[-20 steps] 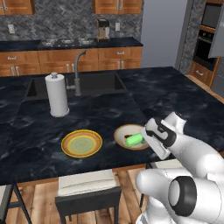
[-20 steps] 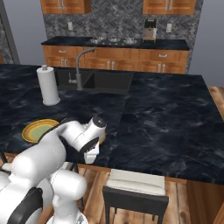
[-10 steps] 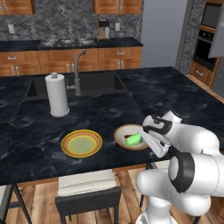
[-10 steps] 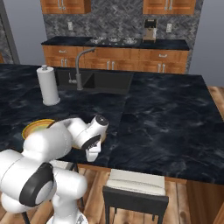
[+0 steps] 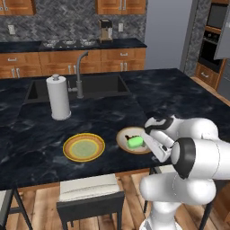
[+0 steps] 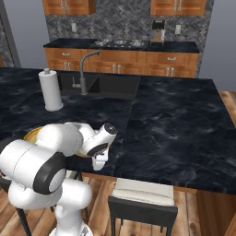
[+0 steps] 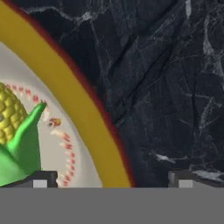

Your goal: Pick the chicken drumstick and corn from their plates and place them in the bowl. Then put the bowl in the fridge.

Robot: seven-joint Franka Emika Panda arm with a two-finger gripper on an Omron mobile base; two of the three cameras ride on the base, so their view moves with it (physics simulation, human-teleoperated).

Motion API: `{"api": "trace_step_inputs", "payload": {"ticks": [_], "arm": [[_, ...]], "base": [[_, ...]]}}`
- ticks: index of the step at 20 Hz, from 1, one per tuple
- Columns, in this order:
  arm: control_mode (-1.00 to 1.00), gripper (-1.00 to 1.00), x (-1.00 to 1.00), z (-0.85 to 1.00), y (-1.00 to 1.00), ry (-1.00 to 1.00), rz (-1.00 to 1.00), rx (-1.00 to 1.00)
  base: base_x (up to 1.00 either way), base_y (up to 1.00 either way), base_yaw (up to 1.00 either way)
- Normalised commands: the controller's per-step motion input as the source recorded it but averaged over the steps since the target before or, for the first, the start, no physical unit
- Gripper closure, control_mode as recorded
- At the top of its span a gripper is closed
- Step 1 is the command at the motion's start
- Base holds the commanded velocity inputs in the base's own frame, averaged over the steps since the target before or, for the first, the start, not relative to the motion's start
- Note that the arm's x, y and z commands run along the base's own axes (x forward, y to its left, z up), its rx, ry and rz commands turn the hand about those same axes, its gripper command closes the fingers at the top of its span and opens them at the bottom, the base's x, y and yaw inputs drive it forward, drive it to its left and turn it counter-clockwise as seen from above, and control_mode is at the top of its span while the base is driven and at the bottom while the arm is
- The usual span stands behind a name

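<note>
Corn (image 5: 134,142) in bowl (image 5: 123,140), long axis across counter, claw (image 7: 109,178) open beside it

The corn (image 7: 15,131), yellow kernels in a green husk, lies in the bowl (image 7: 83,113) at the hand's left; dark marbled countertop (image 7: 175,87) lies right. The gripper's (image 7: 109,177) tips stand wide apart.

- I see a white paper towel roll (image 5: 59,97) standing upright on the black marble counter (image 5: 179,96).
- At 12 o'clock of it sits the sink (image 5: 76,87) with its curved faucet (image 5: 80,76).
- A coffee maker (image 5: 105,30) stands on the back wall's worktop.
- A cushioned stool (image 6: 143,203) sits at 6 o'clock, tucked beside the counter edge.
</note>
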Motion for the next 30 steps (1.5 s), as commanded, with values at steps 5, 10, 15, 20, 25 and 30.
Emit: {"api": "trace_step_inputs", "payload": {"ticks": [5,10,15,20,25,30], "arm": [[-1.00,-1.00,-0.10,-0.03,0.07,0.00,0.00,0.02],[-1.00,-1.00,-0.12,-0.09,0.03,0.06,0.00,0.01],[-1.00,-1.00,0.02,-0.14,0.05,0.15,-0.02,0.00],[-1.00,1.00,0.12,0.00,0.00,0.04,0.00,0.00],[-1.00,1.00,0.05,0.00,0.00,0.07,0.00,0.00],[-1.00,1.00,0.01,0.03,0.00,0.04,0.00,0.00]], "base": [[0.00,0.00,0.00],[0.00,0.00,0.00],[0.00,0.00,0.00],[0.00,0.00,0.00],[0.00,0.00,0.00],[0.00,0.00,0.00]]}}
